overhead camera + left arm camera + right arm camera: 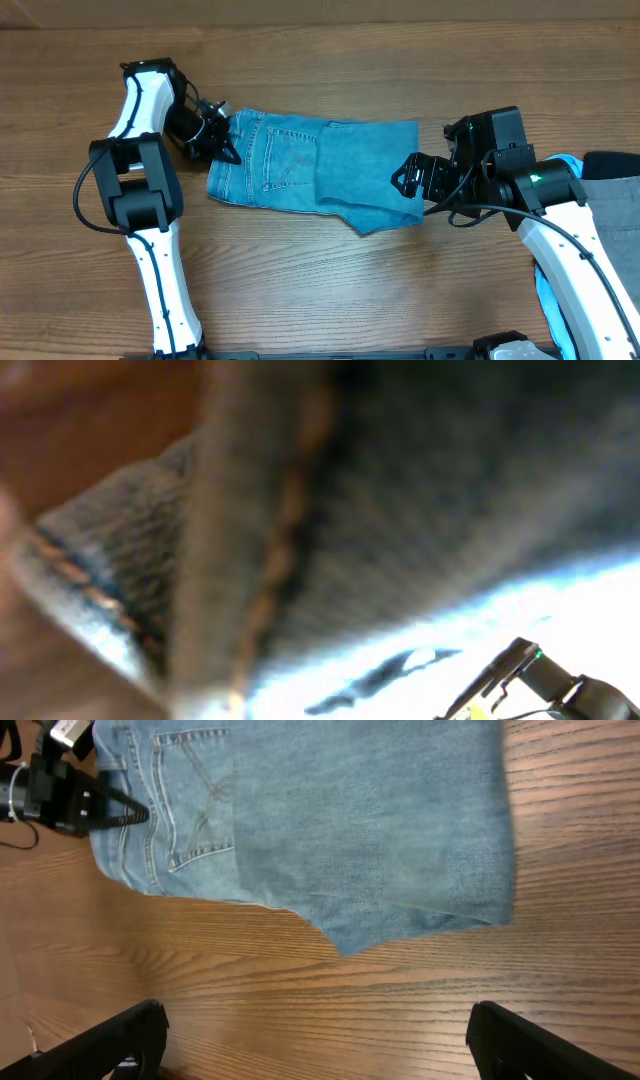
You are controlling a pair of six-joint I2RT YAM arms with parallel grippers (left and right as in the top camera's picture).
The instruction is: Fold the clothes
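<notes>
The wooden table (330, 300) is mostly bare. The jeans (300, 165) are laid at its middle, between the two arms, already folded into a short packet. The legs are doubled over the seat, and one back pocket (290, 155) is left visible. The work is judged to be well advanced. However, the edges are not matched, and a loose corner (372, 222) is seen sticking out at the lower side, so tidying and perhaps one more fold are still needed.

The right gripper (318, 1010) is held wide apart and empty, just beside the folded end. The left gripper (228, 135) is placed at the waistband. Cloth is pinched there.
</notes>
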